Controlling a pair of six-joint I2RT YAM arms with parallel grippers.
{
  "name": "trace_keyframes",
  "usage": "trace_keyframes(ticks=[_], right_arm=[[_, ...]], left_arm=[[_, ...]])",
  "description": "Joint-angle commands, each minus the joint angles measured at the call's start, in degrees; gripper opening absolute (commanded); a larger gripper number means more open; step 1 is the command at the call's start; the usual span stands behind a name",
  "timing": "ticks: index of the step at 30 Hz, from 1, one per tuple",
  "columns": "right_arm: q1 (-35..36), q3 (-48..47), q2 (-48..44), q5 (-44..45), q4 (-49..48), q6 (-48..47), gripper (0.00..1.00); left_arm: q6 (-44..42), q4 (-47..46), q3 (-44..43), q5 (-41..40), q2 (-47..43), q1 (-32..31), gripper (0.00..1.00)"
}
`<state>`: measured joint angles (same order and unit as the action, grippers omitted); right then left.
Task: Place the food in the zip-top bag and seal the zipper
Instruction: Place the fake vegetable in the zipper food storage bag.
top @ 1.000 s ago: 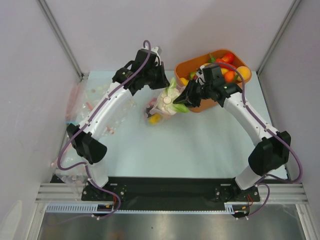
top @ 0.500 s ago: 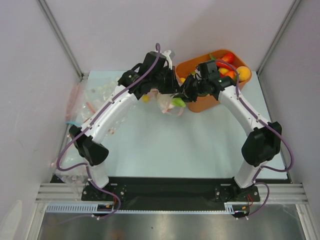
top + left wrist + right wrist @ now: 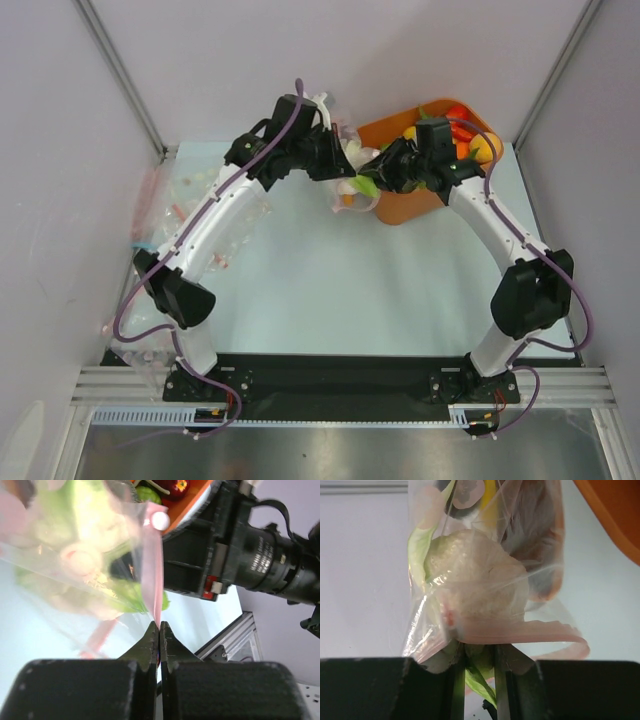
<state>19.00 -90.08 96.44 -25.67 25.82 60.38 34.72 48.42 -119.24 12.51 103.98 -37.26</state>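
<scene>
The bag (image 3: pixel 352 190) is held between both tools at the far side of the counter (image 3: pixel 380 290), just left of the orange tub (image 3: pixel 405 210). The left tool (image 3: pixel 159 629) is clamped on the pink zipper (image 3: pixel 152 570). The right tool (image 3: pixel 479 662) grips the bag's edge. Food (image 3: pixel 470 580) is inside.

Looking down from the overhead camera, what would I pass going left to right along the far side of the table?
First crumpled clear plastic → left gripper → zip-top bag → right gripper → orange tub.
</scene>
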Motion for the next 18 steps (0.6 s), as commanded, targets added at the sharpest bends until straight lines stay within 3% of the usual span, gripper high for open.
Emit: trace_keyframes(ticks=[1,3,6,10,14,18], right_arm=[[-1.7,0.1,-4.6,7.5,-4.2,-0.9,0.0],[-1.9,4.1,-7.7,9.1,-12.3,1.0,0.0],[-2.0,5.7,-7.8,10.6,-16.8,3.5,0.0],[-0.6,2.0,-3.0,9.8,-16.2,1.4,0.0],[3.3,-2.9,1.1,12.6,-9.3,-3.7,0.0],[4.2,-0.8,1.6,15.8,-9.5,-4.9,0.0]], left_arm=[[2.5,2.4,-5.6,6.8,-1.2,2.1,0.0],[2.8,2.4,-6.4,7.0,-1.2,2.1,0.01],[4.6,2.0,-6.4,9.6,-0.8,2.1,0.0],[7.5,0.2,-6.2,13.1,-0.4,1.1,0.0],[11.7,-3.9,-6.9,16.5,0.4,0.4,0.0],[13.6,-3.7,-10.0,18.2,1.4,0.8,0.0]])
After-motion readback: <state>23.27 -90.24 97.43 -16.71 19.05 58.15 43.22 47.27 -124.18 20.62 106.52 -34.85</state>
